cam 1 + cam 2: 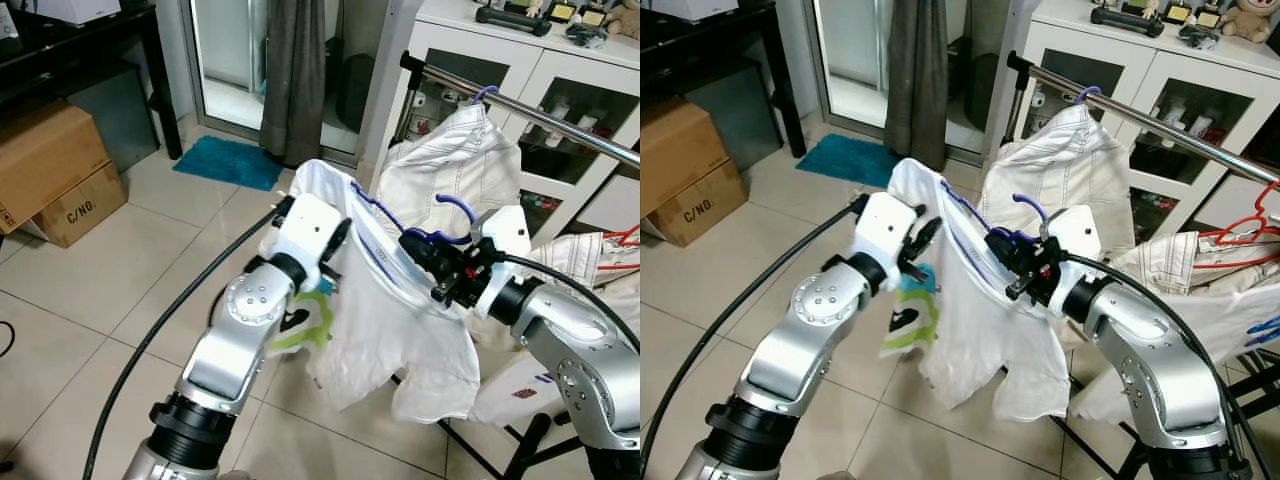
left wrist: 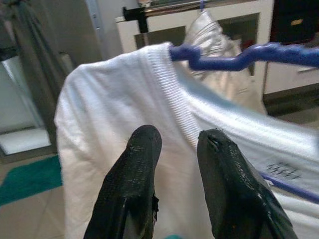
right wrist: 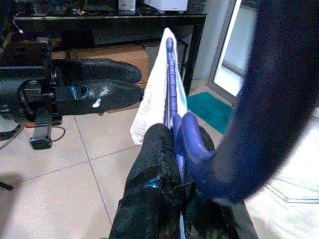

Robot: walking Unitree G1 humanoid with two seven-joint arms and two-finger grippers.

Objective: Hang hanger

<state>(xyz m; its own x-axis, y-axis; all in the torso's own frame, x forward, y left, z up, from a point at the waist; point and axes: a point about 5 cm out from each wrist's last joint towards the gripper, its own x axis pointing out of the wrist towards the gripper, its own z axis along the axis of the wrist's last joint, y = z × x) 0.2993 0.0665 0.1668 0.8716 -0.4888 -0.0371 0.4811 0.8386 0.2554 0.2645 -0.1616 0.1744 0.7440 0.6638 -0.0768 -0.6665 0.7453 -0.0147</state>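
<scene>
- Tiled floor [image 1: 120,250]; we count one metal rail [image 1: 540,118] above it.
- One blue hanger [image 1: 440,238], carrying one white shirt [image 1: 380,330], sits below the rail, clenched in our right gripper [image 1: 425,250].
- Our left gripper [image 2: 174,149] is released beside the shirt's collar.

Blue hanger [image 1: 400,222], white shirt [image 1: 385,330], teal mat [image 1: 228,162].
</scene>
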